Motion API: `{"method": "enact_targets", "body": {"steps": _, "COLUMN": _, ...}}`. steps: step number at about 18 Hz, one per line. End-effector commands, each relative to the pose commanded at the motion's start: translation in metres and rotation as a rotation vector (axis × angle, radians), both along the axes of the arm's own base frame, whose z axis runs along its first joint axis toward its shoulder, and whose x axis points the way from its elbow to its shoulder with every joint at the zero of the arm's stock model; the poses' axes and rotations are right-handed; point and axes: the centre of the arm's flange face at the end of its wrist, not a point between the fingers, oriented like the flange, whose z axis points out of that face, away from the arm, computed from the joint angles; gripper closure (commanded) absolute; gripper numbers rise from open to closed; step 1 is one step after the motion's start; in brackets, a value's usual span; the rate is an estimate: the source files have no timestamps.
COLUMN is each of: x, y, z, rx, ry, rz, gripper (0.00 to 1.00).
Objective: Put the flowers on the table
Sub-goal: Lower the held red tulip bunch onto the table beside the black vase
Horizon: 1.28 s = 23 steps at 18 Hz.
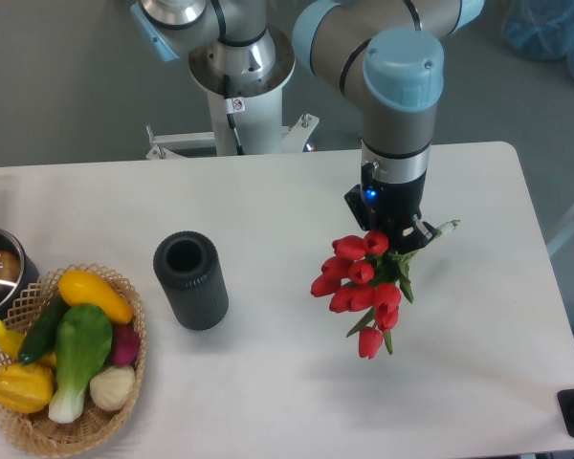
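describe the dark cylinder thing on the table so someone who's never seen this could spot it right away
On the white table, look left of centre, between the wicker basket of toy vegetables and the red flowers hanging from the gripper. There stands a dark grey ribbed vase, upright with an open round mouth. It is the only plain, dark thing standing alone on the tabletop.

Red flowers [361,287], white table [268,210], seemingly ribbed dark-grey vase [190,280].
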Motion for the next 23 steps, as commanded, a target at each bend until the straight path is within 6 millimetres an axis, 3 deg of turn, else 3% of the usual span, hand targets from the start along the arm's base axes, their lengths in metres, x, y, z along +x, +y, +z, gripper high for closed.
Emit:
{"method": "enact_targets", "body": {"steps": 3, "x": 0.003, "y": 0.001, "z": -0.005, "rx": -0.017, "ry": -0.015, "rz": -0.003, "gripper": 1.00}}
{"method": "enact_targets", "body": {"steps": 10, "x": 0.021, "y": -0.013, "z": -0.056, "rx": -0.093, "ry": -0.105, "rz": -0.002, "gripper": 1.00}}
{"method": "enact_targets", "body": {"steps": 14, "x": 0.035, "y": -0.007, "z": -0.076, "rx": -0.118, "ry": -0.137, "rz": -0.020, "gripper": 1.00}}
{"method": "enact_targets", "body": {"steps": 21, "x": 0.053, "y": 0.008, "z": -0.112, "rx": -0.157, "ry": -0.194, "rz": -0.035, "gripper": 0.80}}
{"method": "enact_targets", "body": {"steps": 23, "x": 0.052, "y": 0.008, "z": -0.110, "rx": -0.154, "ry": -0.193, "rz": -0.035, "gripper": 0.66}}
